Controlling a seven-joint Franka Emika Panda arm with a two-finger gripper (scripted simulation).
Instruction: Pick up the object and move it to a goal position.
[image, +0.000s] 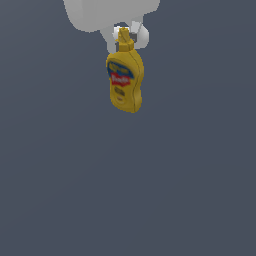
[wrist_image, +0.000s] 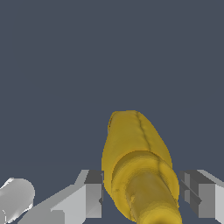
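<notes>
Against a plain grey background, my gripper jaws hold the bottle by its cap; I judge slow, level travel prevents swinging.

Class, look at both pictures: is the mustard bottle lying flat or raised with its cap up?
Cap up. The mustard bottle points its cap at the gripper; the fingers flank its neck.
</notes>
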